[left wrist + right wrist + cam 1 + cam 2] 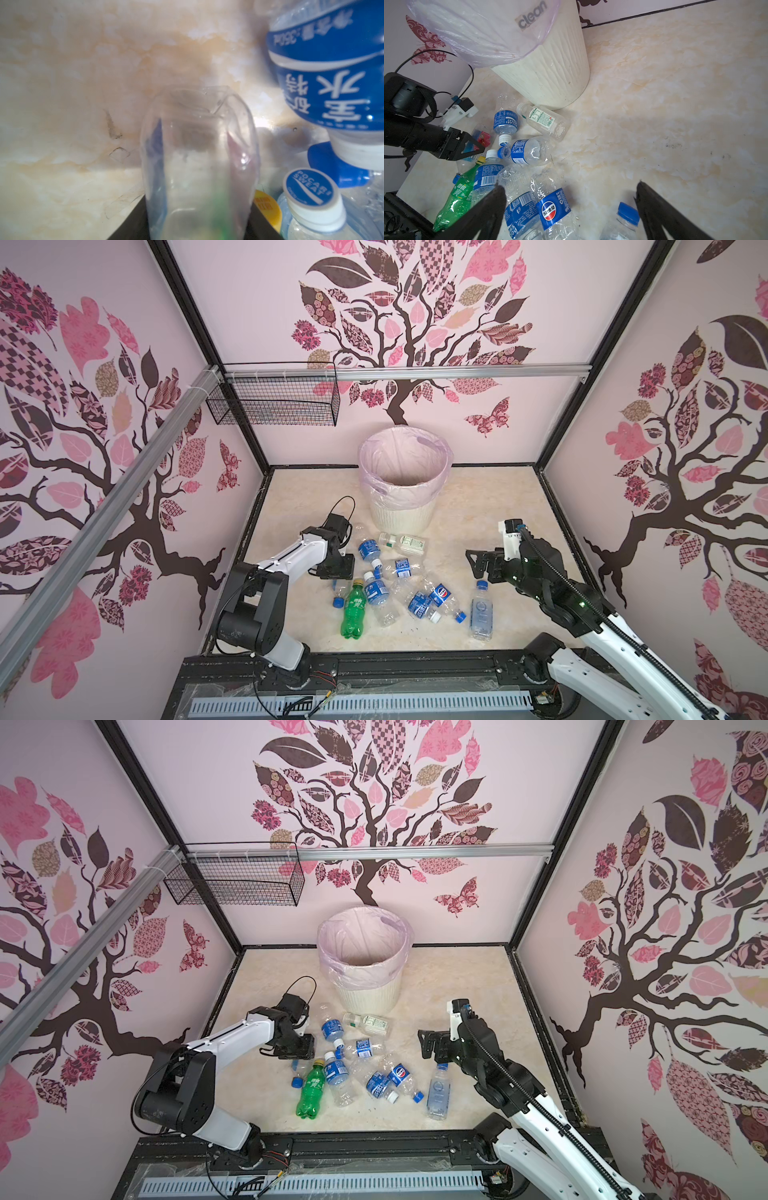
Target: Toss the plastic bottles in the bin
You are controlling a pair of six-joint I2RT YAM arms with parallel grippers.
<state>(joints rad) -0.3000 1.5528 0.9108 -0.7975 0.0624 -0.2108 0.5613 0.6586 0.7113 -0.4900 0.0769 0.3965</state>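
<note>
Top views both show the worktop (478,506) with the bin (401,518) upright, no bottle seen inside. About 10 plastic bottles (376,591) lie scattered just in front of the bin. Right end effector (473,564) released, hovering front-right of the bin. Left end effector (337,576) clenched on 1 clear bottle (197,155), front-left of the bin, low at the worktop. Step: grasp made. Next, judged: lift clear of the pile, carry over the bin rim, let go.
</note>
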